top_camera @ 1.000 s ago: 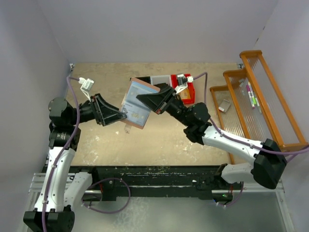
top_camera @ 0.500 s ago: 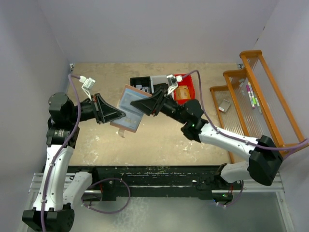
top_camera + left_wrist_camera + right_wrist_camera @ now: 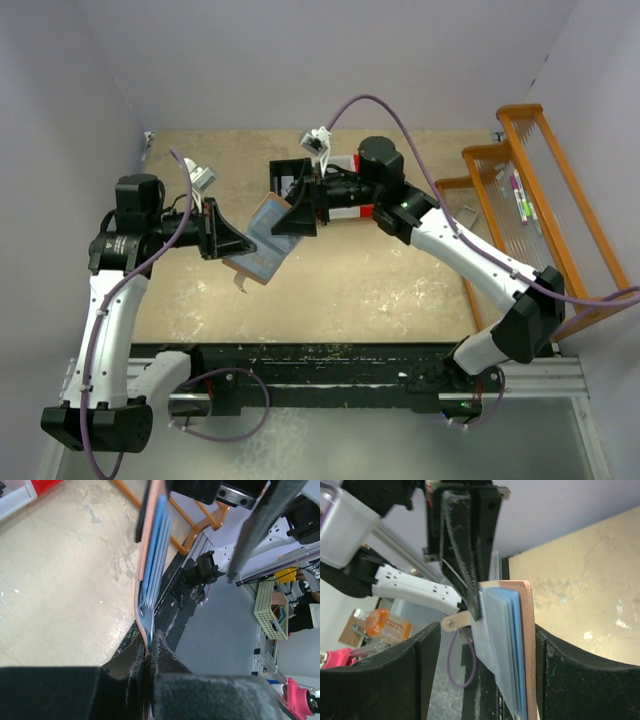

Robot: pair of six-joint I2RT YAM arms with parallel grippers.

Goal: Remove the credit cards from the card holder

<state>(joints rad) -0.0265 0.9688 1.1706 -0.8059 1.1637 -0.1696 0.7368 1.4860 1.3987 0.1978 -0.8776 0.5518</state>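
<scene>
Top external: card holder (image 3: 260, 240) tight in left claw (image 3: 243, 246), right claw (image 3: 282, 223) agape.

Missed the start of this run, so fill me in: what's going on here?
The left gripper is shut on one edge of the salmon-pink card holder, holding it in the air above the table. The right gripper is open, with its fingers on either side of the holder's other end. Blue-grey layers show inside the holder, but no card is out of it yet.
</scene>
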